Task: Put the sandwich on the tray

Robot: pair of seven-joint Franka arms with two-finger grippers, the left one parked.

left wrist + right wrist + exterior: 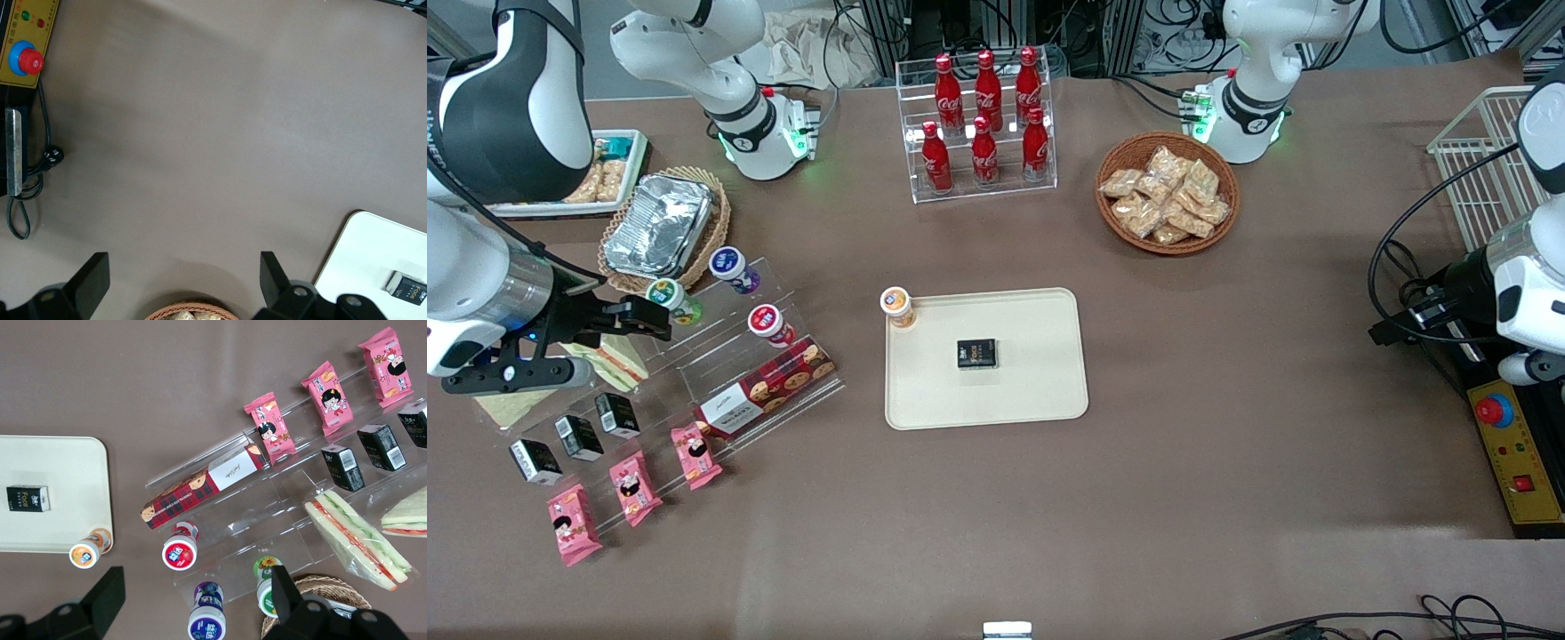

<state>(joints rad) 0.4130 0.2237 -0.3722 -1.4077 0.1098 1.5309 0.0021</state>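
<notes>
**Claw above the sandwiches**

The claw (618,327) hangs wide open, holding nothing, high above the sandwich (357,537) on the clear rack (267,513). The tray (1040,391) lies well apart on the tabletop (1227,462), toward the parked arm's end.

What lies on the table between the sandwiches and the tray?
In the right wrist view, the clear tiered rack lies between the sandwich and the tray, holding a cookie box and cups. The open gripper hovers over the rack.

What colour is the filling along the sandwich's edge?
Red and green, clearest in the right wrist view, on the sandwich; the pincer hovers open above it.
</notes>
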